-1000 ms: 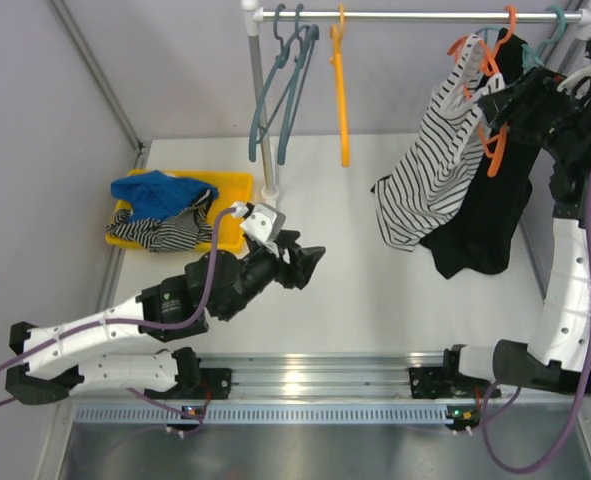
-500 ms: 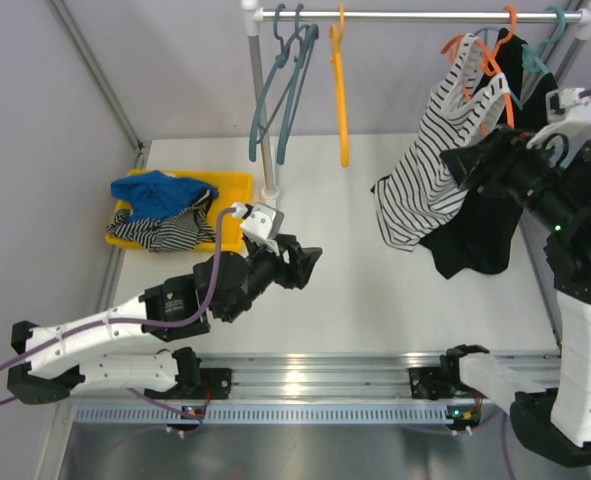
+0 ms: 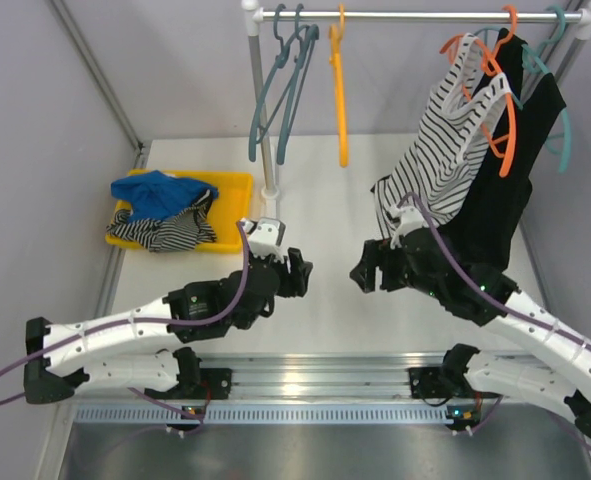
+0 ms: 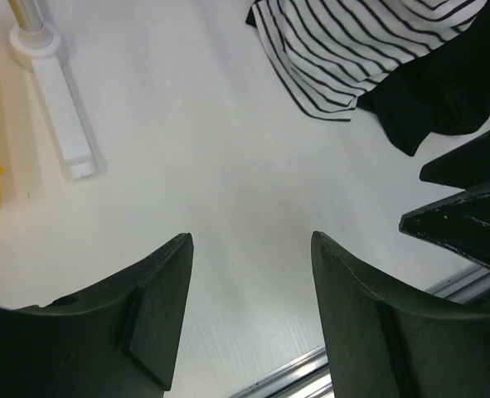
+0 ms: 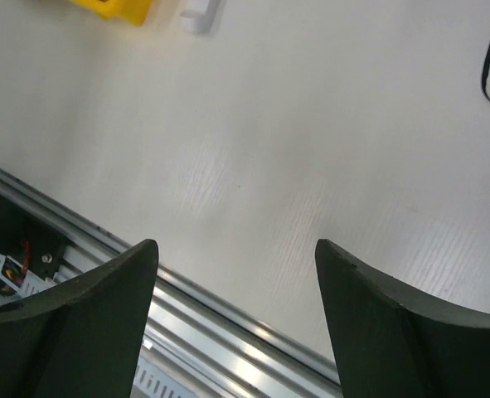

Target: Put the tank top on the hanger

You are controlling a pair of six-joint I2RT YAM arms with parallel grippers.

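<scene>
The tank top (image 3: 443, 165), white with thin black stripes, hangs by its straps on the red-orange hanger (image 3: 506, 125), which is hooked on the rail at the back right. Its hem (image 4: 352, 50) droops to the table. Both grippers are well above the table's middle, facing each other and apart from the garment. My left gripper (image 3: 300, 272) (image 4: 251, 240) is open with nothing between its fingers. My right gripper (image 3: 365, 268) (image 5: 236, 247) is also open and holds nothing. The right gripper's dark fingers (image 4: 468, 211) show at the edge of the left wrist view.
A black garment (image 3: 505, 195) hangs beside the tank top on a teal hanger (image 3: 560, 130). Teal hangers (image 3: 280, 90) and a yellow-orange hanger (image 3: 341, 100) hang further left. The rack pole (image 3: 259, 110) stands mid-back. A yellow tray (image 3: 237, 185) holds blue and striped clothes.
My right arm came down from the rail, away from the hanger, to the table's middle with its gripper open. My left gripper shifted slightly toward the near edge.
</scene>
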